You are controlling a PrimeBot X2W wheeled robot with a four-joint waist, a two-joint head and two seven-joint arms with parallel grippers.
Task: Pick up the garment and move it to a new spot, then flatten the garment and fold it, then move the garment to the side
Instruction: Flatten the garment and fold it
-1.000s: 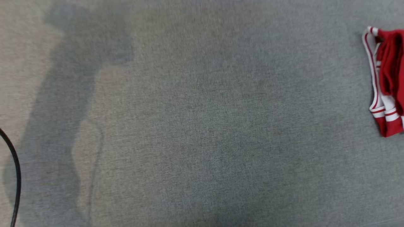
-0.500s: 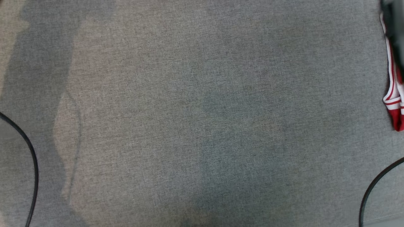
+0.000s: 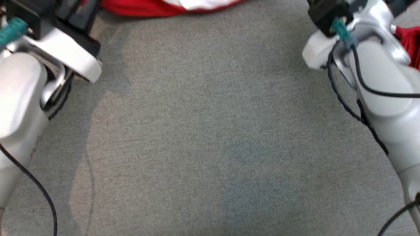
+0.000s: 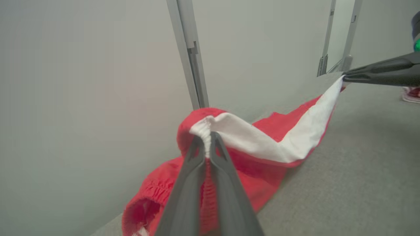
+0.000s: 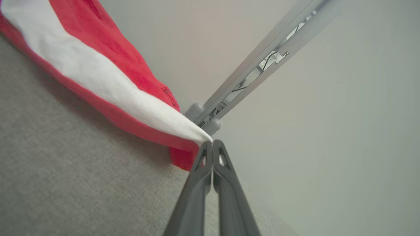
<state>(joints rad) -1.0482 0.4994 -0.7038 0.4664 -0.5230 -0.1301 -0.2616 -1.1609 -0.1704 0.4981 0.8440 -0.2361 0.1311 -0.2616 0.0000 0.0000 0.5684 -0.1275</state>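
Note:
The garment [image 4: 262, 144] is red with a broad white band. It is stretched between my two grippers and sags onto the grey cloth table [image 3: 210, 131] near its far edge. In the left wrist view my left gripper [image 4: 206, 139] is shut on the gathered elastic end. My right gripper [image 5: 212, 144] is shut on the pointed tip of the white band [image 5: 98, 78], and it also reaches in from the right as dark fingers [image 4: 377, 70]. The head view has the garment's edge [image 3: 170, 7] at the top, between my pale left forearm [image 3: 19, 91] and right forearm [image 3: 384, 82].
Another red piece of cloth [image 3: 411, 42] lies at the table's right edge, behind my right arm. A pale wall with grey metal posts [image 4: 190, 55] stands just past the far edge. Black cables [image 3: 39, 190] hang beside both arms.
The head camera still shows about the same stretch of table. Both forearms and the held garment's edge have come into view, and the red cloth on the right now sits behind my right arm.

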